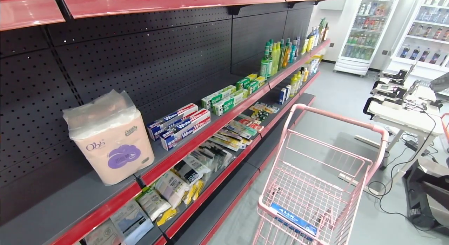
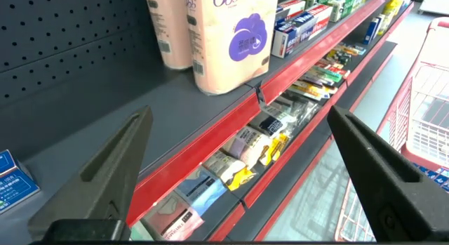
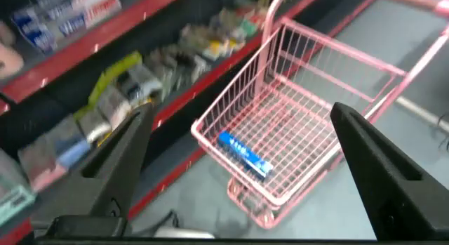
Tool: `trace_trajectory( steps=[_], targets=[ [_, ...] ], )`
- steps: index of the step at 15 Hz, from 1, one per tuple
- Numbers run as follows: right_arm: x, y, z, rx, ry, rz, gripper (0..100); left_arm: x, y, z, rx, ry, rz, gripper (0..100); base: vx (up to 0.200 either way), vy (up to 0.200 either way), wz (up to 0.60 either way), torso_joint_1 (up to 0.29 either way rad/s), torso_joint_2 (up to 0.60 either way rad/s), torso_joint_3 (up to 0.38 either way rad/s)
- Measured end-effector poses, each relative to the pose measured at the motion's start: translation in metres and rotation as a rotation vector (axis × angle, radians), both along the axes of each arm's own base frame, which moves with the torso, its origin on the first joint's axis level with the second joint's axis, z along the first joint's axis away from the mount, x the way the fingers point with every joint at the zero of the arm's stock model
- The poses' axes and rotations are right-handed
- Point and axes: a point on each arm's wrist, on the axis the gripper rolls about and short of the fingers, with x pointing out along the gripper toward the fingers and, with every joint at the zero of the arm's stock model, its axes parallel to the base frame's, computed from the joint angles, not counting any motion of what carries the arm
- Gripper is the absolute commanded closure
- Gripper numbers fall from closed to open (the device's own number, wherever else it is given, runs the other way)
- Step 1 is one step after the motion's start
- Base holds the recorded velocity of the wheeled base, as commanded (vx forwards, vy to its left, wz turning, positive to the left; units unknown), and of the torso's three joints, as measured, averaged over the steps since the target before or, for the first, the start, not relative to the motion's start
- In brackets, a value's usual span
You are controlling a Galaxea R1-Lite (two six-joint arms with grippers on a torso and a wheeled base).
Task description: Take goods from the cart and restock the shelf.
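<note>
Left end effector (image 2: 240,111) has dark, matte, wedge-shaped fingers (image 2: 105,175) spread wide apart, gripping nothing, above the grey metal shelf with glossy red front lips and a black perforated back panel (image 1: 210,128). On that shelf a soft, crinkled plastic-wrapped pack of tissue rolls (image 1: 110,139) stands upright, near flat rectangular cardboard toothpaste boxes (image 1: 180,124) farther along. Small glossy sachets and packets (image 1: 182,183) lie crowded on the tier below. The right end effector (image 3: 242,108), with the same dark fingers wide apart and empty, points toward the pink wire shopping cart with a rounded tubular handle (image 1: 315,167), which stands on the floor just beside the shelf. A blue strip (image 3: 244,152) shows at the cart's front end.
</note>
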Motion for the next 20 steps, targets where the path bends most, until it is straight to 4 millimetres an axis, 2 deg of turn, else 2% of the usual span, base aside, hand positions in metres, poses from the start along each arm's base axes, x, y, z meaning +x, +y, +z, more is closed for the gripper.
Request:
trace_trajectory(
  steps=[2, 4, 6, 8, 11, 13, 20],
  targets=[
    [0.064, 0.005, -0.006, -0.062, 0.168, 0.074, 0, 0.000, 0.000, 0.000, 0.000, 0.000, 0.000, 0, 0.000, 0.000, 0.00, 0.000, 0.00, 0.000],
    [0.123, 0.012, -0.032, -0.171, 0.337, 0.186, 0, 0.000, 0.000, 0.000, 0.000, 0.000, 0.000, 0, 0.000, 0.000, 0.00, 0.000, 0.00, 0.000],
    [0.166, 0.024, -0.066, -0.293, 0.499, 0.333, 0, 0.000, 0.000, 0.000, 0.000, 0.000, 0.000, 0, 0.000, 0.000, 0.00, 0.000, 0.00, 0.000],
    [0.195, 0.038, -0.093, -0.384, 0.588, 0.443, 0, 0.000, 0.000, 0.000, 0.000, 0.000, 0.000, 0, 0.000, 0.000, 0.00, 0.000, 0.00, 0.000],
    [0.223, 0.050, -0.125, -0.481, 0.645, 0.554, 0, 0.000, 0.000, 0.000, 0.000, 0.000, 0.000, 0, 0.000, 0.000, 0.00, 0.000, 0.00, 0.000],
    [0.233, 0.053, -0.138, -0.485, 0.672, 0.565, 0, 0.000, 0.000, 0.000, 0.000, 0.000, 0.000, 0, 0.000, 0.000, 0.00, 0.000, 0.00, 0.000],
    [0.247, 0.053, -0.163, -0.503, 0.683, 0.560, 0, 0.000, 0.000, 0.000, 0.000, 0.000, 0.000, 0, 0.000, 0.000, 0.00, -0.076, 0.17, 0.087]
  ],
)
